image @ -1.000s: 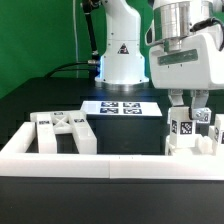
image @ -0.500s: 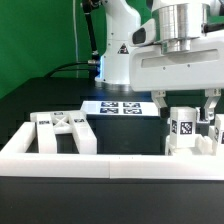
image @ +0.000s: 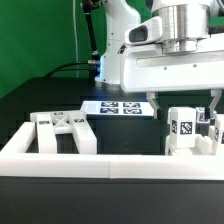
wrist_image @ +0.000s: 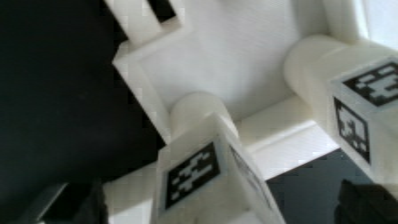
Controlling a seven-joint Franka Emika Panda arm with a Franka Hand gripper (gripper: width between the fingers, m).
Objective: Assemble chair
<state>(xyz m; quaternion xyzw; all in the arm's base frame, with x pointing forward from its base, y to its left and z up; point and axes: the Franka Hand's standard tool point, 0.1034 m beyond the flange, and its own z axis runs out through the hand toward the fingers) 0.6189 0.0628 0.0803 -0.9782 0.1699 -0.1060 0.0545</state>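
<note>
Black tabletop [image: 40, 97] carries the chair parts [image: 60, 128]; the gripper [image: 186, 106] hangs fully spread and empty astride a tagged post [image: 183, 128]. Rising straight up should avoid nudging it sideways.

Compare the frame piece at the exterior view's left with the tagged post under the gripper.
The frame piece lies low and wide, with open gaps; the post stands upright and blocky. The frame piece sits apart from the arm; the post stands below the open gripper. Both are white plastic and sit behind the front rail.
</note>
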